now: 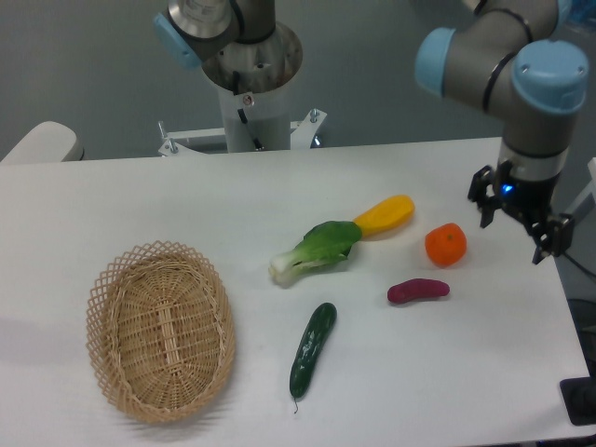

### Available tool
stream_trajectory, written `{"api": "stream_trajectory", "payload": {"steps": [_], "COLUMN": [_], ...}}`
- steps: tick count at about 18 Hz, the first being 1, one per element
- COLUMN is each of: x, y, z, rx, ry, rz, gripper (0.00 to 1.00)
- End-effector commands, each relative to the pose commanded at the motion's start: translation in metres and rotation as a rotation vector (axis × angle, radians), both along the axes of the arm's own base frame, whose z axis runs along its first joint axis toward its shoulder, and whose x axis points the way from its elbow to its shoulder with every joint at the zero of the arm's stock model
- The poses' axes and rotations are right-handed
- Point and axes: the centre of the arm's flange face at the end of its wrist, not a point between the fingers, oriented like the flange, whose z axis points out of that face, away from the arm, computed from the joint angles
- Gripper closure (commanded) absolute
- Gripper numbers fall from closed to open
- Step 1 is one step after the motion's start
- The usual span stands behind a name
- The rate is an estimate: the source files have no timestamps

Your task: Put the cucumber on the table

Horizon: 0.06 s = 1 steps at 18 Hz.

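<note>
The dark green cucumber (311, 349) lies flat on the white table (140, 205), near the front edge and right of the basket, its thin stem tip pointing toward the front. My gripper (518, 223) hangs far to the right, above the table's right edge. Its two fingers (485, 207) are spread apart with nothing between them. It is well clear of the cucumber.
An oval wicker basket (160, 330) sits at the front left. A leafy green vegetable (314, 250), a yellow pepper-like piece (384, 215), an orange fruit (445, 244) and a small purple eggplant (418, 291) lie in the middle right. The robot base (251, 74) stands at the back.
</note>
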Motion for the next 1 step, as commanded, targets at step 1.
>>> {"api": "stream_trajectory", "payload": {"steps": [1], "x": [0.0007], "y": [0.0007], "z": [-0.0008], "rx": [-0.002], "ry": [-0.001], "rz": [-0.001], "gripper": [0.00]}}
